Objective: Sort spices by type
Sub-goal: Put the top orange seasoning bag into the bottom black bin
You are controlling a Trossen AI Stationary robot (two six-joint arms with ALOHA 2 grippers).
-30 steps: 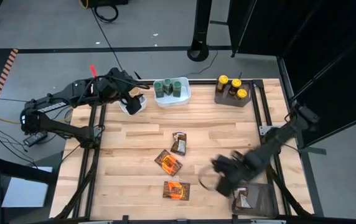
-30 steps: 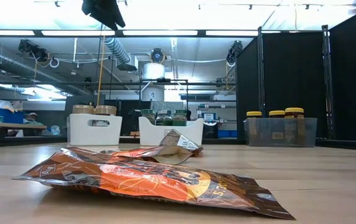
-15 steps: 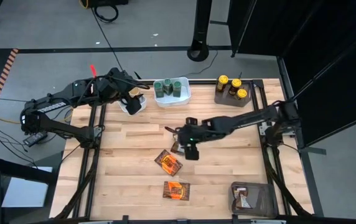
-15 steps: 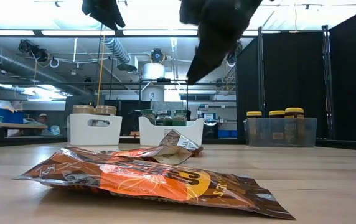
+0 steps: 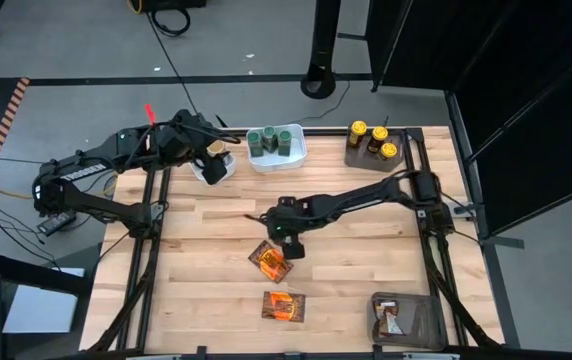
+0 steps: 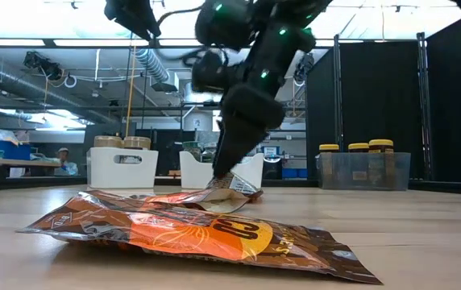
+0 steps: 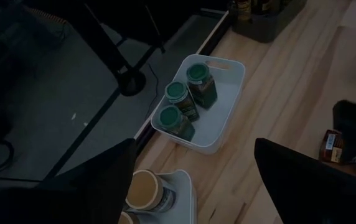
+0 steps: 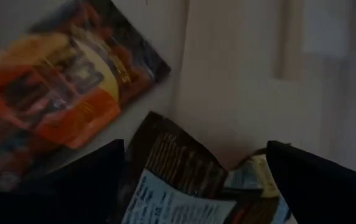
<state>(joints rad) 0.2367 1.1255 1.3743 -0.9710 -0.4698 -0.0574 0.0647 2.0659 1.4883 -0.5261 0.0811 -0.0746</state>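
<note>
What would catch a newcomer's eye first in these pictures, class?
The right hand, fingers spread, reaches down over a foil packet at mid-table, with two more orange packets lying just nearer the front edge. Along the far edge, the green-lidded jars sit grouped in a white tub.

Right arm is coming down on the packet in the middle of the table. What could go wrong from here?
1. The right end effector, open, sits over a curled packet; its raised edge may slip or crumple in the fingers.
2. A second packet lies close by and could be nudged or pinched along.
3. The bin is at the table's corner, so a weak grip could drop the packet on the way.
</note>
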